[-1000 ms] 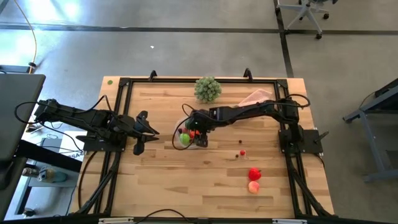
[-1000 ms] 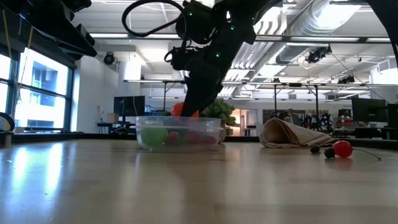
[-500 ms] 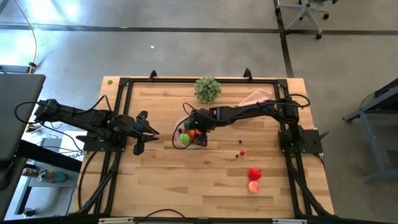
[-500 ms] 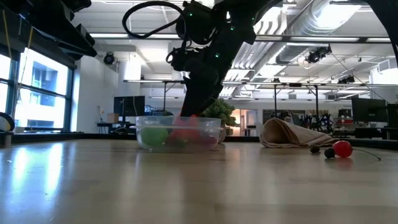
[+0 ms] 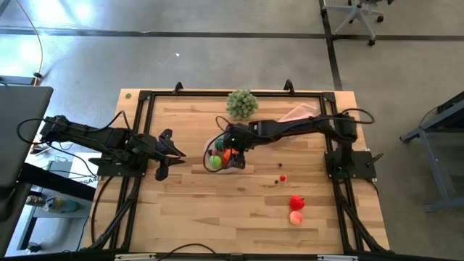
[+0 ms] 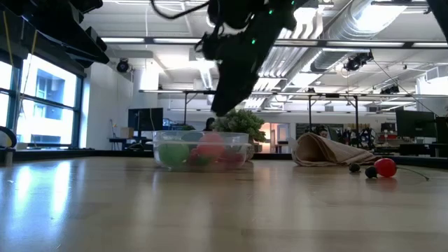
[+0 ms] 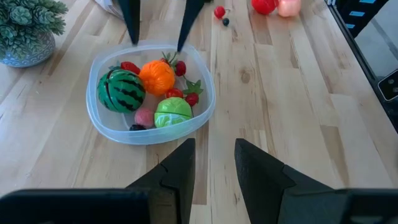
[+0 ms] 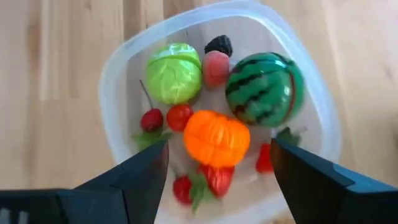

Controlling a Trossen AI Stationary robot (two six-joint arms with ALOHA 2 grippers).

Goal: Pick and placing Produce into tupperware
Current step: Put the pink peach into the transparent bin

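Note:
The clear tupperware [image 5: 217, 161] [image 8: 118, 74] sits left of the table's middle. It holds a striped dark green piece [image 8: 264, 87], an orange piece [image 8: 216, 138], a light green piece [image 8: 174, 79], a pink piece [image 8: 216, 65] and small red berries. My right gripper [image 5: 234, 151] [image 8: 219, 144] hovers open above the container, clear of its contents. My left gripper [image 5: 174, 154] [image 7: 214, 146] waits mostly shut near the table's left edge, pointing at the container. A red piece [image 5: 296, 203], a pink piece [image 5: 296, 217] and tiny berries [image 5: 282, 177] lie on the table's right near part.
A pale green leafy ball [image 5: 242, 104] stands at the far edge behind the container. A pinkish-beige cloth [image 5: 297, 112] lies at the far right. A black frame [image 5: 138, 145] runs round the table. Bare wood lies between the container and the loose pieces.
The orange piece was at my right gripper's fingers above the container's rim. It has since gone down into the container and now lies among the other pieces. My right gripper has then risen just above the container.

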